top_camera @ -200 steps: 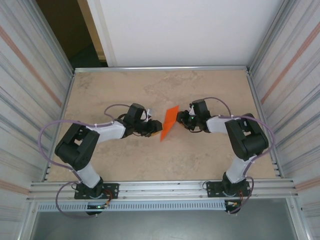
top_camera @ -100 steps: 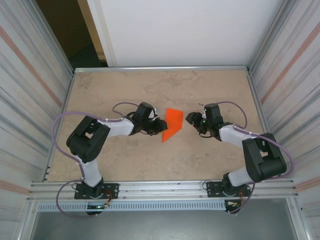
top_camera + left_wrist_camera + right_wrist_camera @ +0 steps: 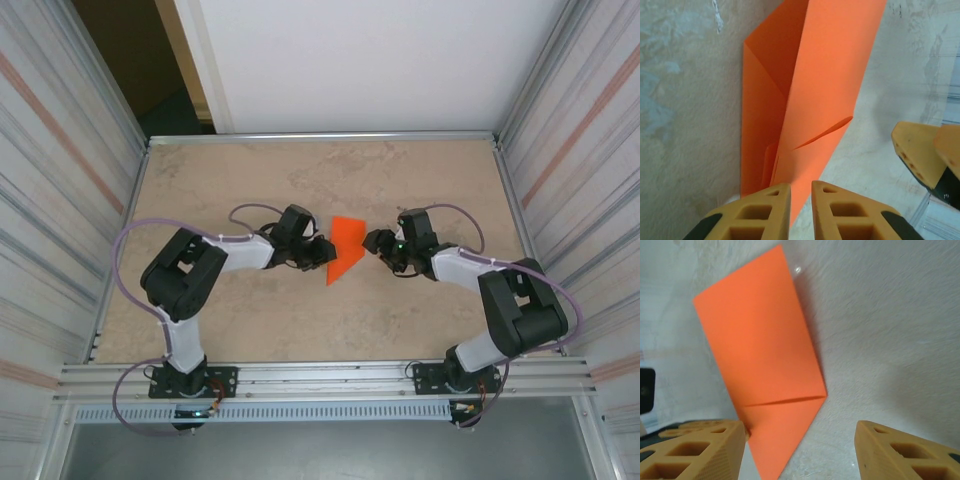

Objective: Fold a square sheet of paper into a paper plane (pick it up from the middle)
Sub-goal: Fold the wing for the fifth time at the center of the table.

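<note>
The orange paper [image 3: 345, 248] is folded into a layered shape with a pointed lower tip and lies near the table's middle. My left gripper [image 3: 322, 253] is at its left edge. In the left wrist view its fingers [image 3: 760, 210] stand nearly together, with the paper [image 3: 812, 85] showing through the narrow gap of the gripper [image 3: 801, 192]. My right gripper [image 3: 372, 242] sits just right of the paper and is open. Seen from the right wrist, the paper [image 3: 760, 355] lies ahead with a crease across it, and the gripper [image 3: 800, 450] has its fingers [image 3: 905, 450] wide apart, the left one at the paper's edge.
The beige table [image 3: 300, 320] is bounded by metal rails and ribbed side walls [image 3: 60, 200]. A white panel [image 3: 360, 60] stands behind the far edge. The right gripper's orange fingertips [image 3: 920, 155] show at the right of the left wrist view.
The paper has dropped from a steep, narrow pose to a flatter, wider one. The left gripper moved right with it. The right gripper came off the paper and stands open beside it.
</note>
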You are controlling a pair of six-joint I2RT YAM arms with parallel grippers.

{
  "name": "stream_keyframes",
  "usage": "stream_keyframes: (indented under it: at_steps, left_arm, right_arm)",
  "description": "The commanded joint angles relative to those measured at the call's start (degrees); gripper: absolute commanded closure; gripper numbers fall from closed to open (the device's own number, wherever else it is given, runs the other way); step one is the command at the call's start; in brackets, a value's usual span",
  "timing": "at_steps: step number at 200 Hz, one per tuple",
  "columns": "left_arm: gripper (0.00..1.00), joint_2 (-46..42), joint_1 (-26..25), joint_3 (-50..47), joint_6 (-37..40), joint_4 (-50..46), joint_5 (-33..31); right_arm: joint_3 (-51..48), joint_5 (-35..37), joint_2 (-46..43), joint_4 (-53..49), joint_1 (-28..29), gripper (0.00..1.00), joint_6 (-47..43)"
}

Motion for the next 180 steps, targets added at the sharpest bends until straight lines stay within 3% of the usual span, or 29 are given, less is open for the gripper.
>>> stream_keyframes:
  at_steps: [1, 56, 120, 180]
  left_arm:
    - [0.82, 1.5, 0.4, 2.1, 1.9, -4.3, -2.1]
    - [0.83, 3.2, 1.4, 2.6, 1.5, -8.7, -2.8]
    - [0.82, 4.3, 4.0, -2.1, -3.7, -1.9, 2.8]
    - [0.82, 4.6, 4.6, -3.0, -3.9, -1.6, 3.3]
  right_arm:
    - [2.1, -2.1, 1.5, -1.2, 0.9, 0.41, -0.8]
    - [4.6, -4.9, 5.1, -1.7, 1.3, 0.41, 0.3]
    - [12.1, -3.4, 11.9, -10.6, 2.9, 0.41, 0.2]
    - [14.6, -3.4, 14.3, -10.8, 4.5, 0.44, 0.7]
